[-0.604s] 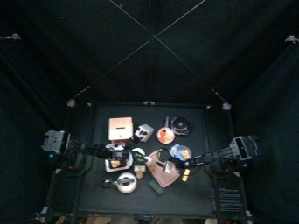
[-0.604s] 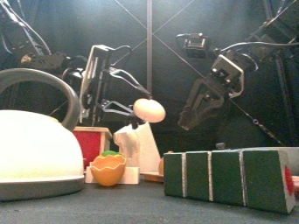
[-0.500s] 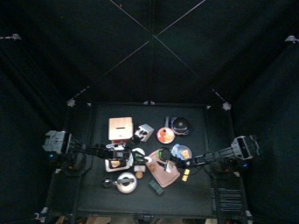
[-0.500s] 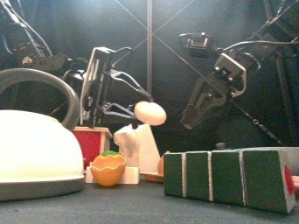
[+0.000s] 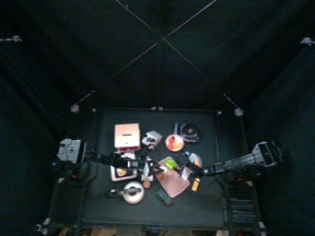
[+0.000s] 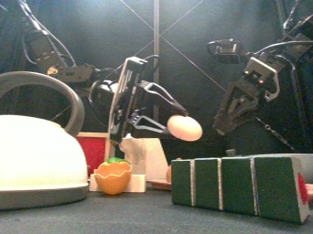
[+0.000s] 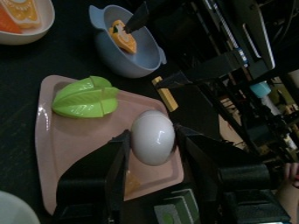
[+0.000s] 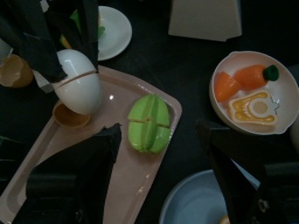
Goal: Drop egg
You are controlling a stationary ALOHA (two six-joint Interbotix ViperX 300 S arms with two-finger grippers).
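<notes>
Top view: a small black table crowded with kitchen items sits inside a pen of black curtains, with one arm reaching in from each side. At table height, a white kettle fills the near left, a row of green blocks the near right, and a small orange cup stands between them. The left gripper pinches a white egg between its two jaws, holding it in the air above a pink tray; in the front view the egg hangs clear of everything beneath it. On the tray lies a green star-shaped fruit, apart from the egg. Beyond the tray's corner stands a blue bowl holding an orange piece. The right gripper hangs above the same tray with its jaws spread wide and nothing between them, the green fruit below. Near it, a white plate carries orange food and a pale square piece with a yellow centre, and a small brown cup rests on the tray beneath the held egg.
</notes>
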